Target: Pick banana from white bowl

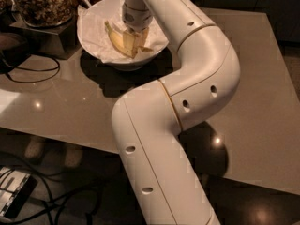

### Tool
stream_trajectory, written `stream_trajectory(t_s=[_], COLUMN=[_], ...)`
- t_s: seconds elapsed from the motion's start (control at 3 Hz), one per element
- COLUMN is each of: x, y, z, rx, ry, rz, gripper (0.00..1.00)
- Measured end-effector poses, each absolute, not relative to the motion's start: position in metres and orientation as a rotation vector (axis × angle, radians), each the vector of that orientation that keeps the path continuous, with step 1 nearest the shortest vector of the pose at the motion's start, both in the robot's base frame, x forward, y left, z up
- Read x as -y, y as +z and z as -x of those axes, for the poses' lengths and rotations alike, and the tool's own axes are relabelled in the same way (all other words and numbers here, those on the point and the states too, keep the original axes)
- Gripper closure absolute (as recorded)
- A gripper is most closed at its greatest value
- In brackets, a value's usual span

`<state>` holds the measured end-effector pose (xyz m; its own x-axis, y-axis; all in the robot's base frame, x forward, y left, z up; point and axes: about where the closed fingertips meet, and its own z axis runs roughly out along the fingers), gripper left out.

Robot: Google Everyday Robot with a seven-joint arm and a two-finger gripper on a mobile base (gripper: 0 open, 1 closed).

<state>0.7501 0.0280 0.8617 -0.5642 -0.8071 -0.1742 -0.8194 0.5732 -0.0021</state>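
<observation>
The white bowl (93, 43) stands a little left of the middle at the back of the brown table, lined with crumpled white paper. The yellow banana (118, 40) lies inside it, curved, with its stem end pointing to the upper left. My gripper (136, 35) reaches down into the bowl from above, right at the banana's right half, and its tan fingers hide that part of the banana. My white arm bends across the middle of the table from the bottom of the view.
A glass jar of brown nuts (43, 3) stands on a dark stand (44, 37) just left of the bowl. A black cable (29, 73) loops on the table (262, 102) at the left. A device with cables (14, 201) lies on the floor at the lower left.
</observation>
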Motion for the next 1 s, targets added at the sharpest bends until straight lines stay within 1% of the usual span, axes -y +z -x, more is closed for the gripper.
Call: stream_trajectory(t_s=[0.33, 0.67, 1.0], x=[-0.028, -0.033, -0.031], y=[0.862, 0.862, 0.881], z=[-0.750, -0.760, -0.762], rx=[-2.646, -2.609, -2.559], ry=[0.118, 0.115, 0.118], rz=[1.378, 1.363, 1.342], gripper=[1.00, 1.00, 1.00])
